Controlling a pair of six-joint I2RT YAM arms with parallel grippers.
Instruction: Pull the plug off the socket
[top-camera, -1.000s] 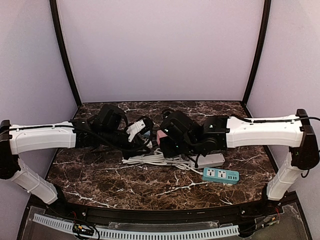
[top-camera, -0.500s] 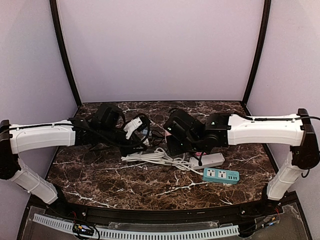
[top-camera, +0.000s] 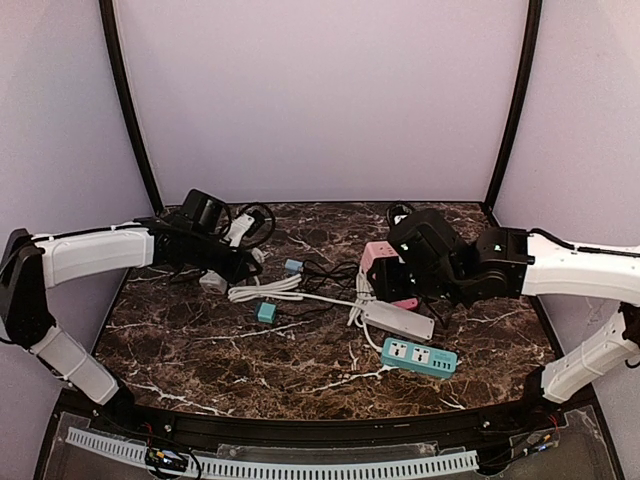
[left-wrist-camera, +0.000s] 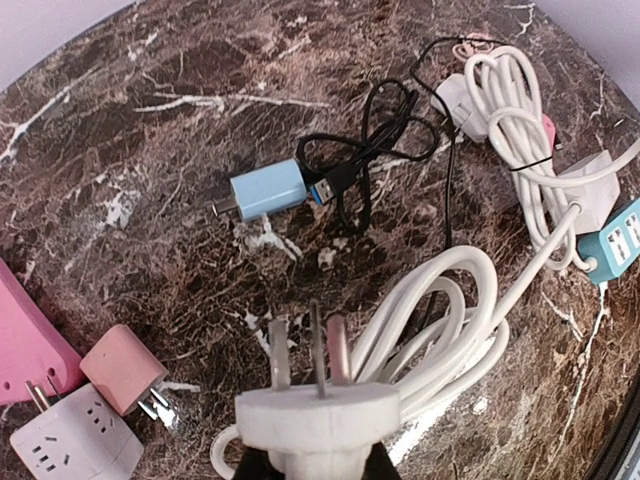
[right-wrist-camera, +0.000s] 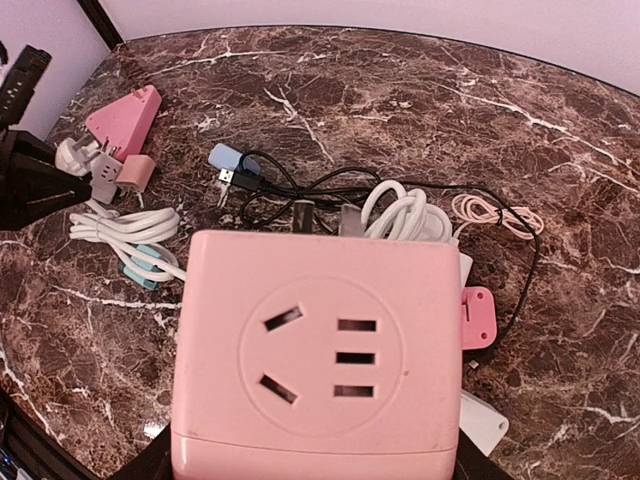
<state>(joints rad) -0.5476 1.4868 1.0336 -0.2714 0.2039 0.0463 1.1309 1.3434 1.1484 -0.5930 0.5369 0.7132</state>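
Note:
My left gripper (top-camera: 238, 233) is shut on a white three-pin plug (top-camera: 240, 226) at the back left. In the left wrist view the plug (left-wrist-camera: 318, 418) sits between my dark fingers (left-wrist-camera: 250, 468), with its pins bare and pointing away. My right gripper (top-camera: 388, 278) is shut on a pink cube socket (top-camera: 378, 257) right of centre. In the right wrist view the socket (right-wrist-camera: 310, 345) fills the foreground and its holes are empty. Plug and socket are well apart. The plug's white cable (top-camera: 268, 291) trails across the table between them.
A white power strip (top-camera: 400, 320) and a teal one (top-camera: 418, 357) lie front right. Small blue adapters (top-camera: 266, 312) and black cables (top-camera: 325, 270) lie mid-table. A pink adapter (left-wrist-camera: 122, 368), a white cube socket (left-wrist-camera: 70, 445) and a pink triangular piece (left-wrist-camera: 25, 345) lie at the left.
The two arms have drawn apart. The plug has come out of the pink socket. My left gripper carried the plug back-left, and my right gripper carried the socket right.

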